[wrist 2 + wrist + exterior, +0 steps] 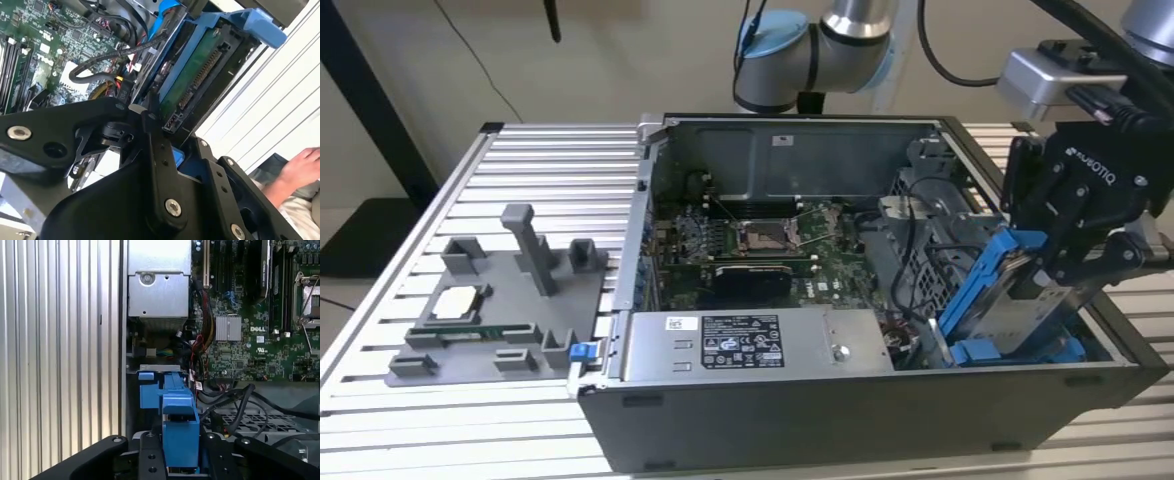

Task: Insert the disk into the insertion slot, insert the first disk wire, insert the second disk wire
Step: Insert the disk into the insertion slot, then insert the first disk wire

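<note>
My gripper (1078, 262) is shut on the disk (1025, 318), a silver-grey drive in a bright blue carrier. It holds the disk tilted, its lower end down inside the right end of the open computer case. The insertion slot (927, 285), a drive bay with blue fittings, is right under it. In the first wrist view the blue carrier (177, 422) sits between my black fingers (150, 457), just off the perforated panel (255, 422). The second wrist view shows the disk's green underside and connector edge (200, 75). Black cables (112, 57) hang loose next to the bay, unplugged from the disk.
The case lies open on a slatted metal table (547, 170). Inside are the motherboard (761, 240) and a grey labelled power-supply box (754, 342). A grey fixture with small parts (494, 310) stands at the exterior view's left. A person's hand (300, 165) rests beyond the case.
</note>
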Tool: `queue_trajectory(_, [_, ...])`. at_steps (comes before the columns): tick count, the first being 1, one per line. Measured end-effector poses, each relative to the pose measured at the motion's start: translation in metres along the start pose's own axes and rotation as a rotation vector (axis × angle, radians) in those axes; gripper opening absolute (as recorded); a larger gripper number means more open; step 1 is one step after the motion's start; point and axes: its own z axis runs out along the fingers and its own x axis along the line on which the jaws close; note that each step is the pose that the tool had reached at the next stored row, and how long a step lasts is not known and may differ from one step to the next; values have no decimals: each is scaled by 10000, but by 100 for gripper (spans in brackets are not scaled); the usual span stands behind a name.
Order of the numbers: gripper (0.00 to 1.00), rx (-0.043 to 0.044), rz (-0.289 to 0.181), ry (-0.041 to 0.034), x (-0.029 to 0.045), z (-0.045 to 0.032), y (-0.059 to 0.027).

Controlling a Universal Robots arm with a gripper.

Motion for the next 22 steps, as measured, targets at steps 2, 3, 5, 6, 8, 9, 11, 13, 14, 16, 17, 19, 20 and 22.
queue_trajectory(2, [0,6,-2,-30,0,-3,1])
queue_trajectory(3, [0,9,-2,-34,-1,3,1])
queue_trajectory(5, [0,12,-2,-33,-2,12,0])
queue_trajectory(6, [0,13,-2,-35,-3,14,0])
queue_trajectory(8, [100,13,-2,-39,-3,16,0])
queue_trajectory(9, [100,14,-2,-39,-3,17,0])
queue_trajectory(11, [100,13,-2,-41,-3,6,1])
queue_trajectory(13, [100,13,-2,-42,-5,-33,3])
queue_trajectory(14, [100,13,-2,-42,-13,-54,4])
queue_trajectory(16, [100,16,-3,-42,-38,-90,7])
queue_trajectory(17, [100,18,-3,-43,-52,-98,8])
queue_trajectory(19, [100,23,-1,-45,-93,-103,15])
queue_trajectory(20, [100,29,-4,-74,-124,-104,20])
queue_trajectory(22, [100,31,-8,-155,-184,-97,26])
